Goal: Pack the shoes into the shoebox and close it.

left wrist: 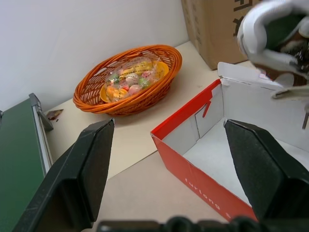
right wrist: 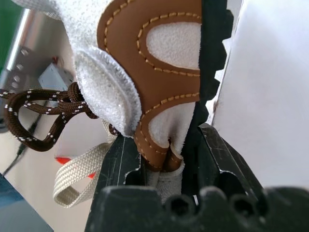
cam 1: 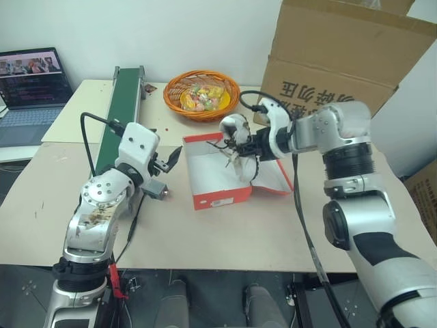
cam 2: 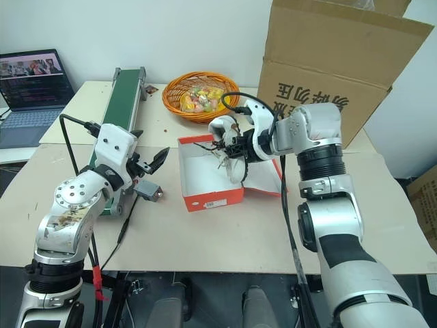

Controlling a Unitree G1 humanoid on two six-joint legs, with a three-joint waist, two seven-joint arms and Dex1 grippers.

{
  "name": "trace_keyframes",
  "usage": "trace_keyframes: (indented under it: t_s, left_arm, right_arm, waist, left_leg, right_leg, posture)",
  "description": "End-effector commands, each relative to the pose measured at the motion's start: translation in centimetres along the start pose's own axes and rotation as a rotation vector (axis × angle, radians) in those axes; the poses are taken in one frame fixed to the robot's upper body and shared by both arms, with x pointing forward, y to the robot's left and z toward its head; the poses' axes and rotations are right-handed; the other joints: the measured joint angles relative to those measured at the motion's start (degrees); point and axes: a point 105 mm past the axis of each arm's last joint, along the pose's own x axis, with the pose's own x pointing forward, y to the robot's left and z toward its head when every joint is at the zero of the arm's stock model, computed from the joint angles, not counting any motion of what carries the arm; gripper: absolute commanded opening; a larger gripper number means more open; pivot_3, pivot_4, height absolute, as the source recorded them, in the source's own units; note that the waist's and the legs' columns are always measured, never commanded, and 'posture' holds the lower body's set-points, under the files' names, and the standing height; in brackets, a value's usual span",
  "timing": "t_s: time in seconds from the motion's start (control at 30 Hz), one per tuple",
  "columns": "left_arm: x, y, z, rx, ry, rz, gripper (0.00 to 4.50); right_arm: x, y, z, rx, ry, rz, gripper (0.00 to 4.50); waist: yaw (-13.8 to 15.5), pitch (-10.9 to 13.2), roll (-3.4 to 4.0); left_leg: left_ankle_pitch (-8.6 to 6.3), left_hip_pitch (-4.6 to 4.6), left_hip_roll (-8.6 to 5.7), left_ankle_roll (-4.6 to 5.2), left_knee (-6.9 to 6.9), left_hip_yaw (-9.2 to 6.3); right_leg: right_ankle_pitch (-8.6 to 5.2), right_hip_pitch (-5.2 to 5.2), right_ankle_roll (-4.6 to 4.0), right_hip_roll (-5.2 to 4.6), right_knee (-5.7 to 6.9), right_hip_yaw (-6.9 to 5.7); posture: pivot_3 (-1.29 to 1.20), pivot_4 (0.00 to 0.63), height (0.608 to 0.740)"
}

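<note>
The shoebox (cam 1: 218, 174) is sitting open near the middle of the table (cam 1: 225, 239), red outside, white inside, w/ its lid (cam 1: 273, 179) lying flat on the side toward the right arm. The right gripper (cam 1: 247, 147) is hanging over the box's far right part, clamping a white shoe (cam 1: 239, 140) by its middle; in the right wrist view the two black fingers (right wrist: 120, 166) are pinching the brown-trimmed shoe (right wrist: 149, 72) between them, jaws only narrowly apart, w/ the dark laces (right wrist: 43, 111) dangling loose beside it. The shoe is pointing down into the box, partly above the rim; can't tell if it is touching the box floor. A second shoe isn't clearly separable from the first.

The left gripper (cam 1: 167, 164) is hovering just beside the box's left wall, jaws spread wide and holding nothing; in the left wrist view its fingers (left wrist: 82, 179) are framing the near corner of the box.

An orange basket (cam 1: 201, 94) of wrapped sweets is sitting behind the box, a big brown carton (cam 1: 341, 55) at the far right, a green conveyor (cam 1: 123, 116) along the left, and a laptop (cam 1: 31, 85) at the far left.
</note>
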Motion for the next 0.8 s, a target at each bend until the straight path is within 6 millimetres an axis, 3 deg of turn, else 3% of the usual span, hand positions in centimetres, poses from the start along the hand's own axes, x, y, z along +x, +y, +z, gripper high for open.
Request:
trace_keyframes:
  t_s: [0.03,0.37,0.8]
  left_arm:
    - [-0.5,-0.1,1.6,0.026,-0.053,0.01,3.87]
    - [-0.6,-0.4,2.0,0.017,-0.061,0.0,3.87]
    - [-1.2,-0.5,2.6,0.008,-0.071,0.006,3.87]
  right_arm:
    - [-0.3,0.6,2.0,-0.062,-0.056,0.002,1.0]
    - [3.2,0.0,2.0,-0.106,-0.049,-0.034,1.0]
    - [6.2,-1.1,-0.8,-0.145,0.011,-0.046,1.0]
  waist:
    - [0.2,0.0,0.0]
    - [0.4,0.0,0.0]
    - [0.5,0.0,0.01]
  left_leg:
    - [-0.01,0.0,0.0,-0.01,0.0,0.0]
    - [-0.07,0.0,0.0,-0.12,-0.01,0.0]
    - [-0.08,0.01,0.0,-0.13,-0.01,0.0]
  right_leg:
    - [0.0,0.0,0.0,0.0,0.0,0.0]
    - [0.0,-0.01,0.0,0.01,0.0,0.0]
    - [0.0,0.0,0.01,0.02,0.0,0.0]
  posture:
    - [0.0,0.15,0.721]
    - [0.0,0.15,0.721]
    - [0.0,0.15,0.721]
